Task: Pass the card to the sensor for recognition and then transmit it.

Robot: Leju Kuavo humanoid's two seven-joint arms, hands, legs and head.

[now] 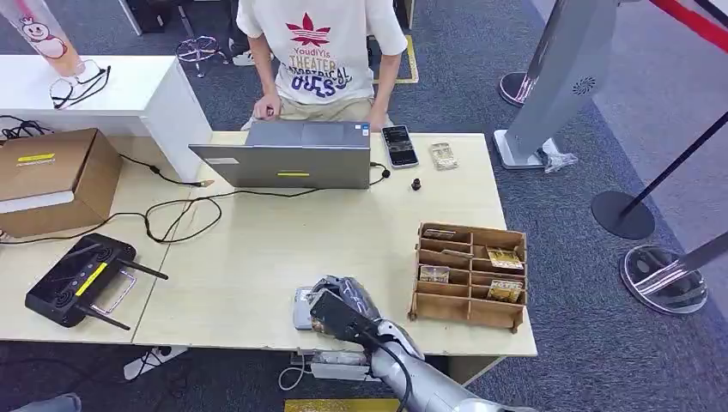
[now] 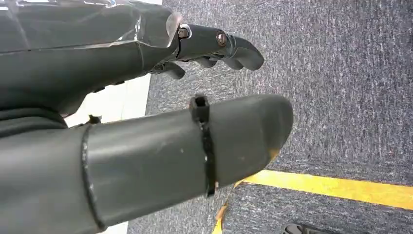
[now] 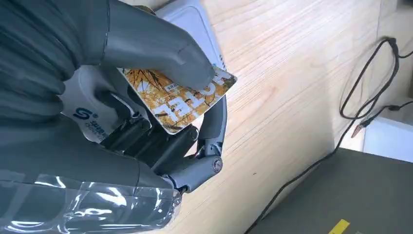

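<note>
Presently the right hand (image 3: 146, 122) pinches the card (image 3: 180, 97) between thumb and fingers directly over the white sensor (image 1: 303, 307) at the table's (image 1: 257, 249) near edge. The shallow grip risks slippage. The left hand (image 2: 146, 112) hangs empty, fingers apart.

This is looking like an office or demo hall set up as a reception counter. A person (image 1: 322, 51) is sitting at a laptop (image 1: 288, 154) on a pale wooden desk (image 1: 249, 257), grey carpet (image 1: 558, 283) is covering the floor, stanchion bases (image 1: 622, 215) are standing beside a grey kiosk stand (image 1: 562, 77), and a wooden card organizer (image 1: 470, 275) is sitting on the desk.
</note>
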